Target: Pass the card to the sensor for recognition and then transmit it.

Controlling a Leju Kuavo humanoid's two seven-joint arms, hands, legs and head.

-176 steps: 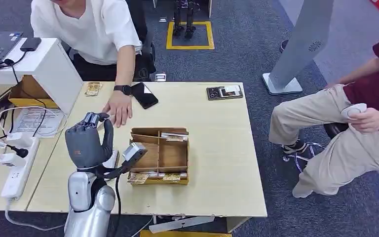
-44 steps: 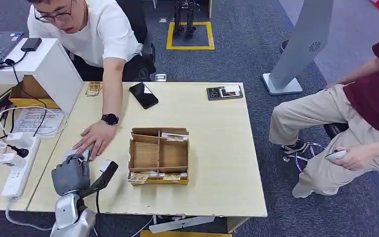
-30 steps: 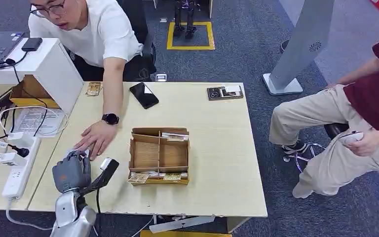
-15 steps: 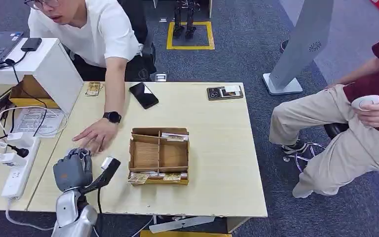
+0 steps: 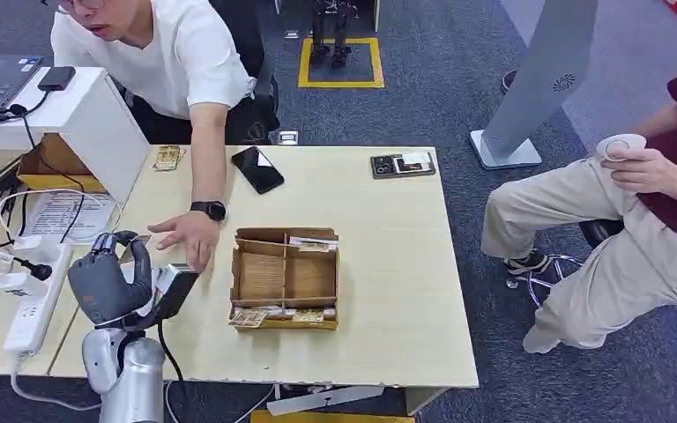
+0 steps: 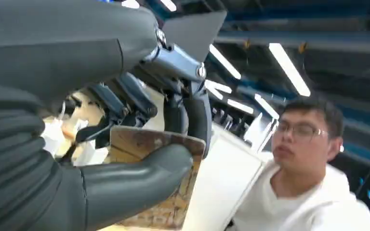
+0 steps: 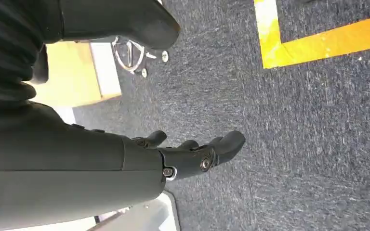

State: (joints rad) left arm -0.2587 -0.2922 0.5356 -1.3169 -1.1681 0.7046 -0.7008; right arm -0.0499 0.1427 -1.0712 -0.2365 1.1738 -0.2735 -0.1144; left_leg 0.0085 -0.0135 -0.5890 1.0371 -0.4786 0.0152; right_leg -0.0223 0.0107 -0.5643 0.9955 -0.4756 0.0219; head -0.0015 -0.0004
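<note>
Blue-grey carpet surrounds a pale wooden table [image 5: 379,264], on which a compartmented wooden organiser box [image 5: 286,278] is set. To the left of the box, the left hand [image 5: 106,284] is raised over the table edge, and a patterned brownish card [image 6: 161,180] is pinched between its thumb and dark fingers [image 6: 192,113]. A person's hand [image 5: 185,236] is spread on the table just beyond the left hand. A black phone [image 5: 256,169] lies beyond the box. The right hand [image 7: 192,154] is seen over carpet, fingers extended and apart, nothing held.
</note>
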